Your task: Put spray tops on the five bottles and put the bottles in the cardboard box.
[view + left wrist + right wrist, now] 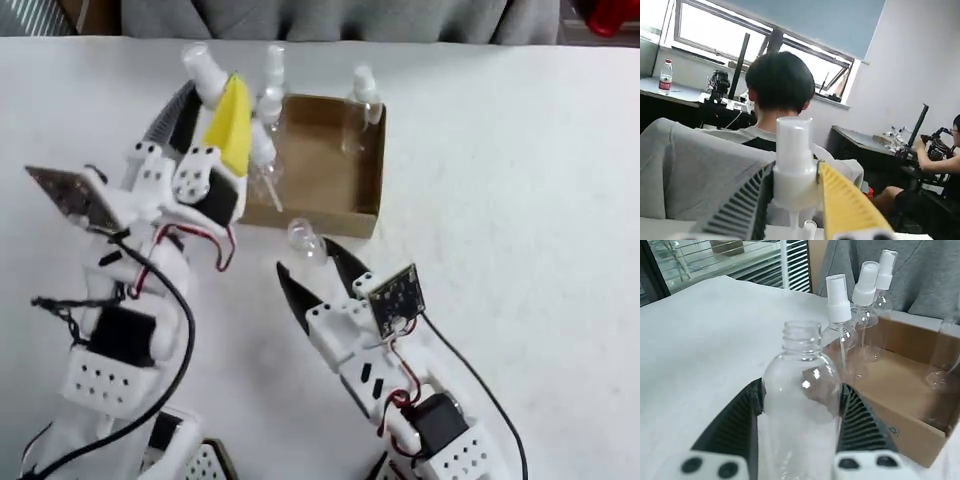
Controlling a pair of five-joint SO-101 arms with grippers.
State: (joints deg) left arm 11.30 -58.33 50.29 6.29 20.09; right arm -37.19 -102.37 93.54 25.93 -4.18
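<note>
Fingers first: the left fingers (840, 200) are clamped tight on a white spray top (792, 165). One dark ribbed finger and one yellow one pinch its collar, with the nozzle end up and the thin tube hanging down below. The right fingers (860, 425) are closed against both sides of a clear bottle (800, 400), spread about as wide as its body. From the high view, the left arm is stretched out across the white counter (500, 200) with its wrist raised. That puts the spray top just off the far left corner of the cardboard box (320, 215). The right arm comes in low from the near edge and points at the box, and the bottle stands upright at the fingertips, just in front of the box's near wall. Can't tell if the bottle is resting on the counter or lifted a bit. The right wrist view gets in close enough to show the bottle's threaded neck is open, no top on it, plus three capped bottles (862, 315) lined up along one side of the box. The high view adds a fourth bottle (365, 105) at the box's far right corner.
</note>
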